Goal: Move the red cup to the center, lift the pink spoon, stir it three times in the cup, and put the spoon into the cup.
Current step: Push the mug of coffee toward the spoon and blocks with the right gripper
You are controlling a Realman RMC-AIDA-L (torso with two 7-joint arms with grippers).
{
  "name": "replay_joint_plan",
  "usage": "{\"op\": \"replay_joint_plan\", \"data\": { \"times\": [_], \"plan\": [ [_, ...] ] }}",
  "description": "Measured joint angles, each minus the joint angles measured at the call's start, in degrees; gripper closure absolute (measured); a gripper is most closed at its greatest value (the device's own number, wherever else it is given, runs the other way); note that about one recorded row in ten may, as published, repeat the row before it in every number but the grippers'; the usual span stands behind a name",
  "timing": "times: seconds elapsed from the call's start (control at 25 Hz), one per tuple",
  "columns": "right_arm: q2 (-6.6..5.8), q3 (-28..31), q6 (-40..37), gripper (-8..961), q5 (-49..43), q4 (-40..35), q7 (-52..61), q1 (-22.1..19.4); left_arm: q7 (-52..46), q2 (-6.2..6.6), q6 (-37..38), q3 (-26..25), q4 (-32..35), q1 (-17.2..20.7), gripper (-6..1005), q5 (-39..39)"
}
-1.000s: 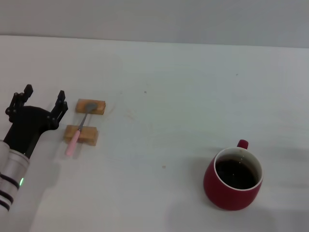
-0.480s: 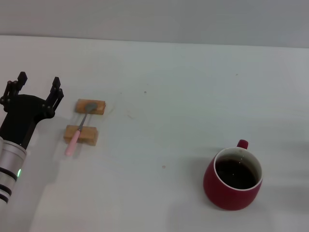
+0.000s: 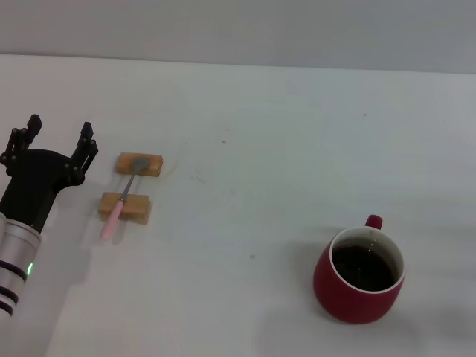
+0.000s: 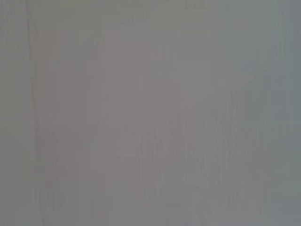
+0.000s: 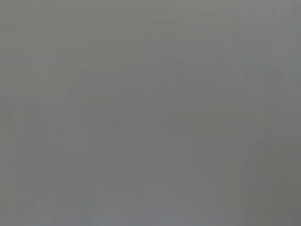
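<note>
Left gripper at nine o'clock, fingers spread, holding nothing, just left of pink spoon bridging two wooden blocks, red cup at four o'clock, bare desk between

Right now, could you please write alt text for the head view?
A pink spoon lies across two wooden blocks at the table's left, beside the open, empty left gripper. A red cup with dark contents stands at the near right.
</note>
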Motion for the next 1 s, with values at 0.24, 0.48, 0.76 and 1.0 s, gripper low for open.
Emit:
{"op": "replay_joint_plan", "data": {
  "times": [0.24, 0.48, 0.76, 1.0],
  "plan": [
    [7.64, 2.2, -2.6, 344, -4.8, -11.0, 0.5, 0.5, -0.1, 0.00, -0.1, 0.0, 0.3, 0.1, 201, -0.1],
    [10.44, -0.6, -5.4, 606, -4.7, -20.1, 10.5, 2.2, -0.5, 0.00, -0.6, -0.2, 0.6, 0.1, 201, -0.2],
    [10.79, -8.0, -5.6, 804, -4.7, -25.9, 15.5, 2.9, -0.7, -0.08, -0.7, -1.1, 0.6, 0.6, 201, -0.2],
    [10.75, -16.9, -5.6, 925, -4.9, -25.7, 15.5, 2.0, -0.5, -0.09, -0.8, -1.1, 0.8, 1.1, 201, -0.2]
  ]
}}
